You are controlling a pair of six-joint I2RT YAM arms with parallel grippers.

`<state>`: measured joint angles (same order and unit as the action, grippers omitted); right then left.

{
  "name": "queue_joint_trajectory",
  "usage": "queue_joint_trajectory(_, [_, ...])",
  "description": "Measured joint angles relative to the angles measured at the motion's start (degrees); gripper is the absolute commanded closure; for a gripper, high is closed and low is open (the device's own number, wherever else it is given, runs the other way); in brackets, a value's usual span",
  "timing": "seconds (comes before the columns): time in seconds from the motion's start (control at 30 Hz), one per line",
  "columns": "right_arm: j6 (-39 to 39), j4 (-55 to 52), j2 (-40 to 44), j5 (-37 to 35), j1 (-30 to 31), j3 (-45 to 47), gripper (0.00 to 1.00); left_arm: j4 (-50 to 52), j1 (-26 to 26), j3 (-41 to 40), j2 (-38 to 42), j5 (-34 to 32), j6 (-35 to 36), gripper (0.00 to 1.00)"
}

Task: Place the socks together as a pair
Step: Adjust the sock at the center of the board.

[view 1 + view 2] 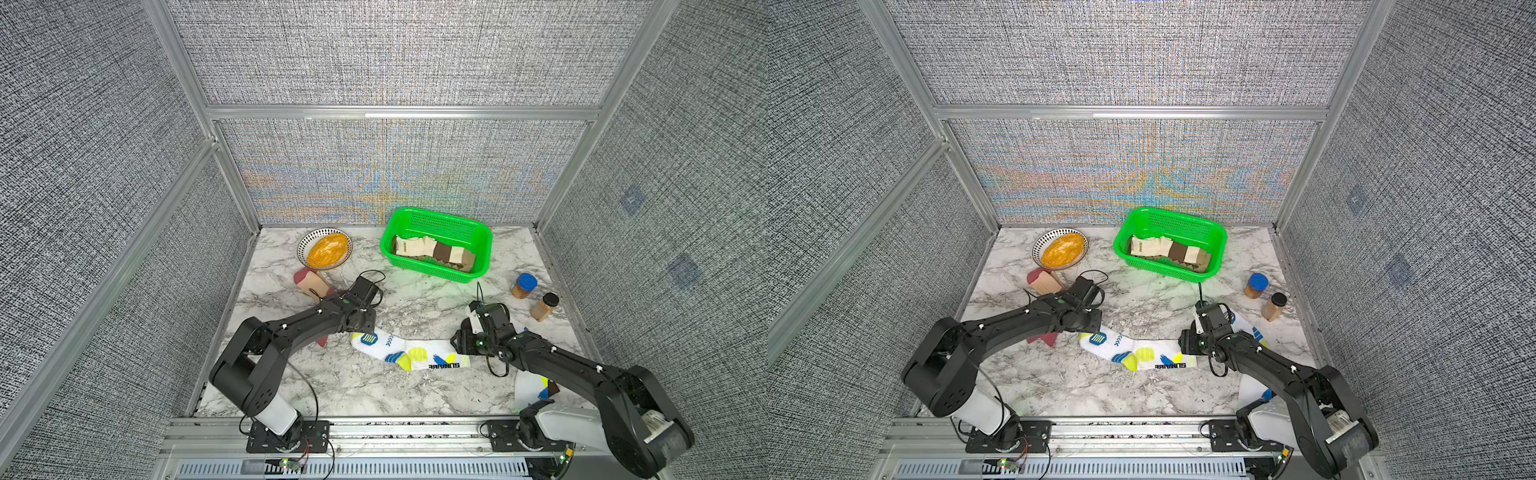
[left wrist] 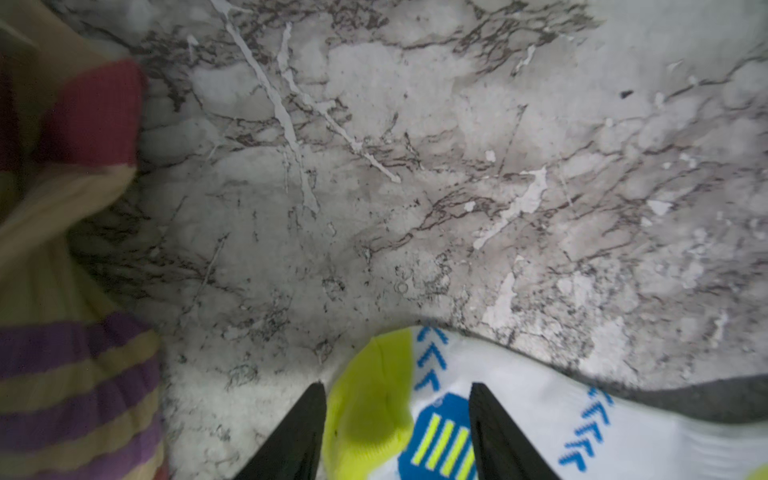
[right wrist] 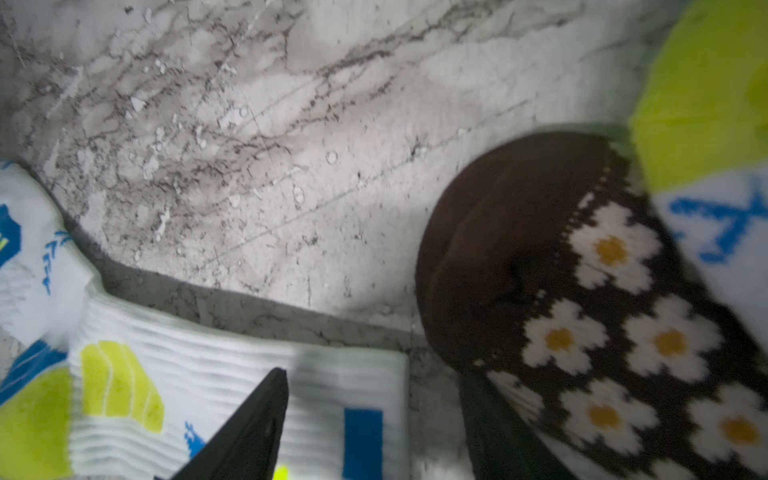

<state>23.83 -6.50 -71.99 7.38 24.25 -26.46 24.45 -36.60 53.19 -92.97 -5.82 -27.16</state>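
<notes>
White lime-spotted fabric sock [image 1: 409,353] lies flat, centre of marble table [image 1: 374,395]. Left gripper [image 2: 395,386] empty, jaws apart over its toe. Right gripper [image 3: 372,374] empty, jaws apart, straddling cuff and brown daisy-print sock [image 3: 582,291]. Risk: closing pinches daisy sock too. Visible count: two white socks, second white sock [image 1: 528,386] near right; one daisy.

a white sock with lime spots [image 1: 409,353] is laid flat, gently curved, at the front middle of the worktop [image 1: 374,395]. its match [image 1: 528,384] is seen near the front right corner, touching a brown daisy-print sock [image 3: 582,311]. a cream brown-banded sock [image 1: 432,249] is held in the basket [image 1: 440,214], and a maroon-peach sock [image 1: 312,283] is found near the left edge.
</notes>
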Motion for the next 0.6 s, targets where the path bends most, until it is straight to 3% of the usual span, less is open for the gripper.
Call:
queue_joint_trajectory(0.13, [0.0, 3.7, -2.8, -0.6, -0.2, -0.6, 0.41, -1.3, 0.0, 0.9, -4.7, 1.1, 1.5, 0.50])
queue_joint_trajectory(0.3, [0.0, 4.9, -4.7, -0.3, 0.5, -1.1, 0.81, -5.4, 0.5, -0.1, -5.9, 1.9, 2.9, 0.76])
queue_joint_trajectory(0.4, [0.4, 2.8, -3.4, 2.0, 1.6, -1.0, 0.97, -7.5, 0.7, -1.4, -5.0, 3.1, 2.9, 0.90])
queue_joint_trajectory(0.6, [0.4, 2.7, 0.8, 6.4, 3.2, -2.7, 1.00, -6.8, 0.8, -2.4, 1.1, 4.5, 3.2, 0.96])
